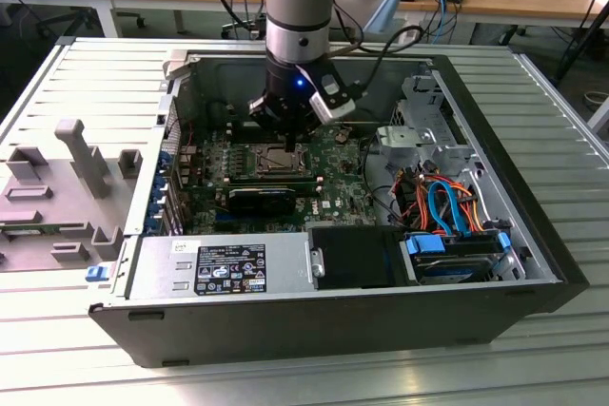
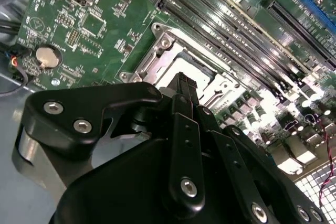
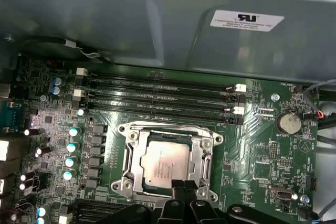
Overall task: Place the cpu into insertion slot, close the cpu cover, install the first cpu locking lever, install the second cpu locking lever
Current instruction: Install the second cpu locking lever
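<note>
In the first wrist view the cpu, a silver-grey square chip, lies flat in the insertion slot on the green board. The cpu cover, a silvery frame plate, lies down around the chip with the chip showing through its window. My gripper hangs at the socket's near edge, black fingers together and nothing between them. The second wrist view has the fingertips of the gripper low over the socket rim, hiding part of the chip. In the exterior view the gripper stands right above the socket.
Long black memory slots run beside the socket, and a coin battery sits near it. The grey case wall rises behind. The open case holds a power supply and a drive cage with cables. A grey fixture lies on the exterior view's left.
</note>
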Robot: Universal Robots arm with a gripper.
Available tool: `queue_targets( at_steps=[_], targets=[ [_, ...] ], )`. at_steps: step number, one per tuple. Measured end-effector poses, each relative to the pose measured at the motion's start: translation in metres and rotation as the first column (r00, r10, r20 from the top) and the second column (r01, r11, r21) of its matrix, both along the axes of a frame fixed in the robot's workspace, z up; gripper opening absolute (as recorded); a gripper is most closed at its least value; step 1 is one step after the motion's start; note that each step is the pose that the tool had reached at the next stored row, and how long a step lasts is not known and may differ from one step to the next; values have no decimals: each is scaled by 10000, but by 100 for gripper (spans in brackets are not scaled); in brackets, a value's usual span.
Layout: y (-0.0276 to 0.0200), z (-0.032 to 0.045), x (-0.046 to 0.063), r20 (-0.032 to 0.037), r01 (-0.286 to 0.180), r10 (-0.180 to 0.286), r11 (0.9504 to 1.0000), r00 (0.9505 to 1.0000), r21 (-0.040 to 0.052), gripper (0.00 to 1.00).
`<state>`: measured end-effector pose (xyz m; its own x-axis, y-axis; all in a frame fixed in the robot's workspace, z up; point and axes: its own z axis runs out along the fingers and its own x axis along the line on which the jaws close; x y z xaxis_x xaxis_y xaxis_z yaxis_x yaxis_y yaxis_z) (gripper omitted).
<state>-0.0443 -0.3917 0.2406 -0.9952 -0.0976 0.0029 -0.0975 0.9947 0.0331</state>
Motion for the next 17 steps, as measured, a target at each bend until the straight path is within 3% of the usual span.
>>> queue_targets(
  at_steps=[3,14,17],
  targets=[
    [-33,-26,74,-1,17,-17,10000,10000,-4,11],
    [-296,-70,109,-2,29,-29,10000,10000,-25,11],
    [-332,-123,155,-1,38,-38,10000,10000,-24,11]
  ],
)
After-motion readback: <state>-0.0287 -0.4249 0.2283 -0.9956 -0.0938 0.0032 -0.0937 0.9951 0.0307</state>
